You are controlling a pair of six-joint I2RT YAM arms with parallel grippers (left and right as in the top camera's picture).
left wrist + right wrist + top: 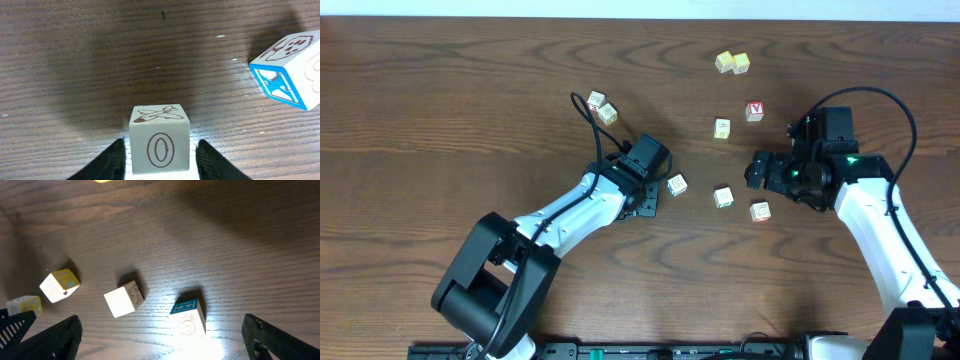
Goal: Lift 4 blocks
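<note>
L side: left gripper is low over the table, and the O block sits right in its mouth. Fingers flank it L and R, with a thin sliver of wood grain showing each side, so the jaws are parted, not pinching. The block looks flat on the table. In the overhead view it's hidden under the gripper head, abt mid-table.

Orientation: it's a cube with all edges equal, so no long axis to call. The O face points back at the wrist cam, the plane drawing faces sideways, and the sides sit square to the fingers.

A blue-framed block sits off to the R and further out, well apart, turned at an angle to the O block.

R side: right gripper is spread wide, nothing in it. A cream block lies on the table ahead of it, corner-on to the cam, clear of both fingers.
</note>
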